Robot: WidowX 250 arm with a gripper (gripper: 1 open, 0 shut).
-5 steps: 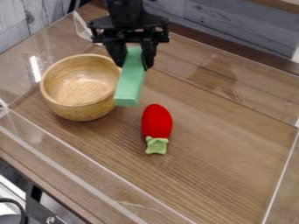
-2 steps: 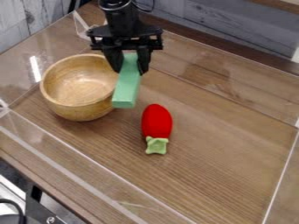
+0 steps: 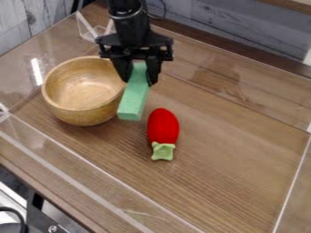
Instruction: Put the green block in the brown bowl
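The green block (image 3: pixel 136 95) is a long mint-green bar hanging tilted, its lower end just above the table beside the bowl's right rim. My gripper (image 3: pixel 137 65) is shut on the block's upper end, black fingers on either side of it. The brown bowl (image 3: pixel 61 108), round light wood with a thick rim, sits at the left and has nothing inside. The block is next to the bowl, outside it.
A red strawberry-like toy (image 3: pixel 162 130) with a pale green stem lies on the table just right of the block's lower end. A clear low wall (image 3: pixel 25 136) borders the wooden tabletop at left and front.
The gripper with the block shifted left, then slightly right and down; the block's lower end now hangs a little lower and closer to the red toy.
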